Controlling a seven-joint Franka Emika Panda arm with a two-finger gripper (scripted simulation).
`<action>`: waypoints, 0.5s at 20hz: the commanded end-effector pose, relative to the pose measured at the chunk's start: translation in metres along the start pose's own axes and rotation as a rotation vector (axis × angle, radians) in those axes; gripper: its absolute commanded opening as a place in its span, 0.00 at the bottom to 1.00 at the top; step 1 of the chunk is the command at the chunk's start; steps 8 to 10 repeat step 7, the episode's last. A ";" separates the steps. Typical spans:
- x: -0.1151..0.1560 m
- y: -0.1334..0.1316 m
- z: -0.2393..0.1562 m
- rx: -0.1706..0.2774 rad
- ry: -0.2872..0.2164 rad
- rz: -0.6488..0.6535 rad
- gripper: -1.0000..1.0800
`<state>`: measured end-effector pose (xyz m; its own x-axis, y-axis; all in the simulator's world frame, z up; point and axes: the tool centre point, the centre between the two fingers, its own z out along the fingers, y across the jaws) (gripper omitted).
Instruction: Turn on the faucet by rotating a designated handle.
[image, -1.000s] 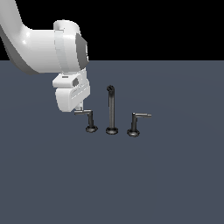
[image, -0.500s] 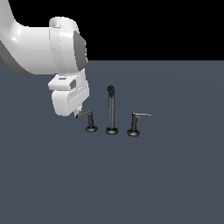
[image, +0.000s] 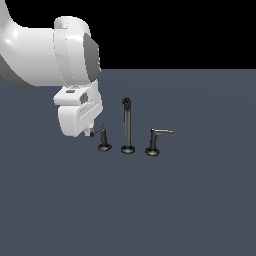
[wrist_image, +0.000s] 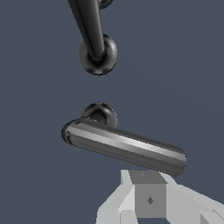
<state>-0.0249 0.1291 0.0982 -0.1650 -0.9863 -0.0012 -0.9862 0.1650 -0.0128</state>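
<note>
Faucet (image: 128, 125) stands on flat slate-grey surface (image: 190, 200) under black backdrop; tool (image: 89, 132) state unclear.

Flat even simulator light, no cast shadows, sharp, undistorted

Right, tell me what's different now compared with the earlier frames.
The gripper has pressed against the tip of the handle, and the lever has swung round its stem, its free end nearer the camera than a second ago. The spout and the other handle stand unchanged.
</note>
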 end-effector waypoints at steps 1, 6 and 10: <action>0.013 0.007 0.000 -0.008 0.003 0.007 0.00; 0.029 0.018 0.000 -0.012 0.002 0.006 0.00; 0.029 0.018 0.000 -0.012 0.002 0.006 0.00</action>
